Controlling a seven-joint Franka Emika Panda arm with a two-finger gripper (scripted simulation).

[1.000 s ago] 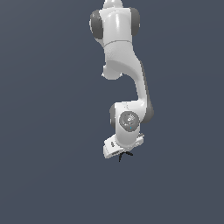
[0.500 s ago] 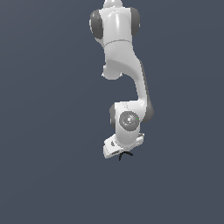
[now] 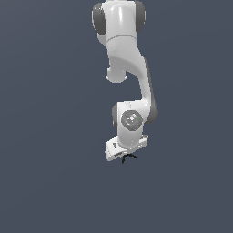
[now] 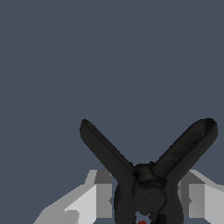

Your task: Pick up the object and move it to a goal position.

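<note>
A white Franka Panda arm [image 3: 129,86] hangs down against a plain slate-grey backdrop, its gripper [image 3: 125,156] closed on the object [image 3: 127,157], a tiny black clamp-like piece seen in the exterior view as a few thin dark prongs poking out just under the white hand. The wrist view shows the same object [image 4: 146,175] close up: two thick black arms splay outward in a V from a rounded black hub, with a small red-orange spot at the frame's edge beneath the hub. A pale grey finger [image 4: 94,199] stands on either side of the hub, pressed up to the clamp's body. No writing, label or brand mark can be read on the arm or the clamp; small dark marks on the hand in the exterior view are too blurred to make out. No container appears in either view.
</note>
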